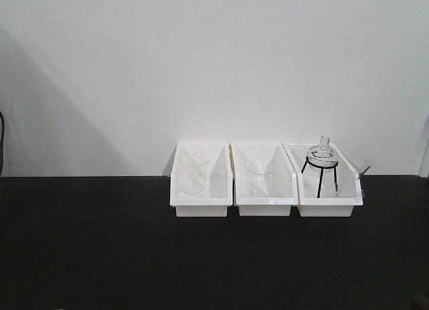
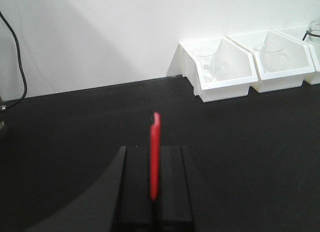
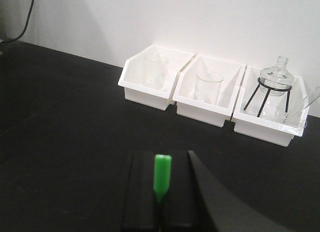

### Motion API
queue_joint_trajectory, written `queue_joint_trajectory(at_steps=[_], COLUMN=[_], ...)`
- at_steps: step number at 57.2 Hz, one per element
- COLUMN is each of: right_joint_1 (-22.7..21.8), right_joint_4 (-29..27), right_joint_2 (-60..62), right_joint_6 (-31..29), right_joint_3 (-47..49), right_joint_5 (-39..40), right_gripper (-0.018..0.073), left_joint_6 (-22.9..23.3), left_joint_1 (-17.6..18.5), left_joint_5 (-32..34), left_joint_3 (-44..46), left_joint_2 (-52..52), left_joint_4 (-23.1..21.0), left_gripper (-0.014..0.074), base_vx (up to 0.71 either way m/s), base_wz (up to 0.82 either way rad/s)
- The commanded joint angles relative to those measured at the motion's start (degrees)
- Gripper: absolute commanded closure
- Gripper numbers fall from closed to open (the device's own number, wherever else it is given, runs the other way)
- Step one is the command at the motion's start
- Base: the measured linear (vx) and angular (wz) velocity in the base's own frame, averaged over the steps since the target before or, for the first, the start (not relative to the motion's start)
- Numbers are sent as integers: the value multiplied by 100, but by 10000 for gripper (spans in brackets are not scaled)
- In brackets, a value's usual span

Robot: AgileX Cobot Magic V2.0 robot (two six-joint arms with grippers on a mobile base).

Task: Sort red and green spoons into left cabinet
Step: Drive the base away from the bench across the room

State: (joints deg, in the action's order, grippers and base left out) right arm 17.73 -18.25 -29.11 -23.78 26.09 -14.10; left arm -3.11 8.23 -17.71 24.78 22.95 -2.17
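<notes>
L gripper [image 2: 155, 159]: jaws clamped on red spoon [image 2: 155, 142], stick poking fwd.
R gripper [image 3: 161, 164]: jaws clamped on green spoon [image 3: 162, 174], short stub showing.
Risk: thin sticks may pivot/slip in pinch; wide swing could clip glassware bins [image 3: 200, 114].
Hidden: cabinet out of all views; spoon bowls unseen, prob. inside grip.

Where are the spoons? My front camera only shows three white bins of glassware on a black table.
Observer: The red spoon is pinched in the left gripper, shown by the left wrist camera.
Operator: And the green one?
Observer: The green spoon is pinched in the right gripper, in the right wrist camera.
Operator: Anything else I miss?
Observer: A black cable hangs at the left edge of the left wrist view.
</notes>
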Motion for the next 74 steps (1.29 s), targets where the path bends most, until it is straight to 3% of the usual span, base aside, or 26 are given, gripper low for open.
queue_joint_trajectory(at_steps=[1,26,74], right_joint_1=[-7,-7,-7], right_joint_4=[-24,-24,-24], right_joint_2=[-24,-24,-24], right_joint_6=[3,3,3], right_joint_3=[170,170,170], right_joint_5=[424,424,424], right_gripper=[562,562,562], left_joint_6=[-6,-6,-6], left_joint_1=[30,30,30], left_joint_5=[439,439,439], left_joint_3=[136,136,136], left_joint_2=[46,46,46], left_joint_4=[-65,-65,-65], left_gripper=[603,603,603], base_vx=[0,-3,-12], base_wz=[0,10,41])
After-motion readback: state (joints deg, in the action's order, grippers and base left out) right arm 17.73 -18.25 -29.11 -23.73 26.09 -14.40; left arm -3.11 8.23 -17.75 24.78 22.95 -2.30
